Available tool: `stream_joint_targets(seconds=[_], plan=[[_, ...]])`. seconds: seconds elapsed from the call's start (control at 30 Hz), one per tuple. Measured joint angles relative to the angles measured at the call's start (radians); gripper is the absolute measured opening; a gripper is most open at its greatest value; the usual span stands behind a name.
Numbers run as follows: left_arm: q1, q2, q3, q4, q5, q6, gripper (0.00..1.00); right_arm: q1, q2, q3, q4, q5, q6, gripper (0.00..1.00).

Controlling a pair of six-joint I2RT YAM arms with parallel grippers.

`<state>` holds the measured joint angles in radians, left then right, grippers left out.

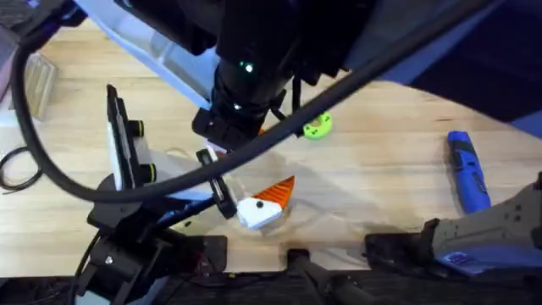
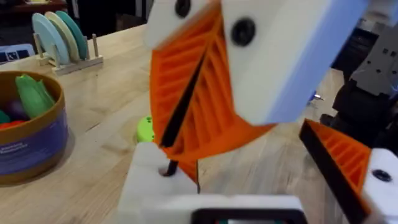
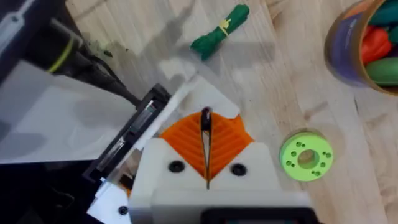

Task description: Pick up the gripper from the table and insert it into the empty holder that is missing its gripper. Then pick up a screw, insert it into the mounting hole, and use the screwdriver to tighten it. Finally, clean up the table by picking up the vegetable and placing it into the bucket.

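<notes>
Right wrist view puts your right hand over the middle of the table. Its two orange ribbed pads are pressed together, with a thin dark piece pinched in the slit between them. You cannot tell from these views what that piece is.

Left wrist view shows the same hand from the front. Its closed tips hang just above the holder, and the dark piece reaches down to the holder's top face. Whether the two touch is not clear.

The holder is a white block with an orange wedge fitted in it, and forms one finger of your left hand. That hand's other finger carries an orange wedge on a white base. The two stand wide apart, with nothing gripped between them.

The vegetable lies flat on the table beyond the right hand's tips, well apart from it. It is dark green, with a pale tie around its middle.

The bucket stands upright farther off, to one side of that hand, with red and green toys inside.

A bright green disc with holes lies on the table near the right hand.

Overhead, the screwdriver lies on the table well away from both hands, close to the right arm's lower link.
</notes>
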<state>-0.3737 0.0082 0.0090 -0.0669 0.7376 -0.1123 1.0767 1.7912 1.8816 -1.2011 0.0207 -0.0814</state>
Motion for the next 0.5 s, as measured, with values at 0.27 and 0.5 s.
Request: stream_joint_targets(seconds=[0.27, 0.5], plan=[[0.000, 0.000, 0.000, -0.001, 0.000, -0.009, 0.986, 0.000, 0.018, 0.011, 0.011, -0.002, 0.000, 0.006], [-0.002, 0.000, 0.000, -0.001, 0.010, -0.016, 0.986, 0.000, 0.032, 0.016, 0.019, 0.006, 0.000, 0.006]])
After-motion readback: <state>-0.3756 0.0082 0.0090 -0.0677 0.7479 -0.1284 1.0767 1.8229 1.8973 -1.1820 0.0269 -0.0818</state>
